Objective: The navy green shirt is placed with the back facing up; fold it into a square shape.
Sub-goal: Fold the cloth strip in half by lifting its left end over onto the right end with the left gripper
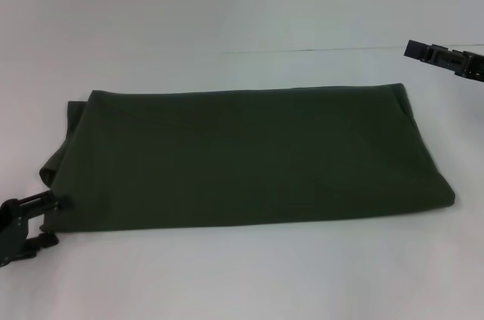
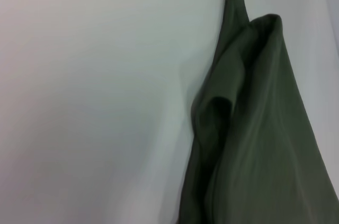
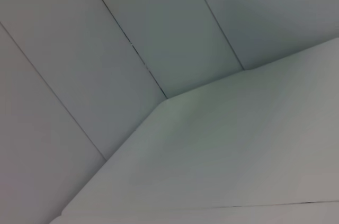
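At shirt's [image 1: 249, 157] near-left corner, left end effector [image 1: 54, 218].

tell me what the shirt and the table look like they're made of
Shirt: soft matte knit, likely cotton; it lies limp with rounded folds and no sheen, as the left wrist view shows. Table: smooth, hard white surface, perhaps laminate or painted board; material uncertain.

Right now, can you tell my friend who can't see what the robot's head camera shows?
A dark green shirt lies folded into a long rectangle on a white table. The left gripper sits at its near left corner; the right gripper hangs apart, far right.
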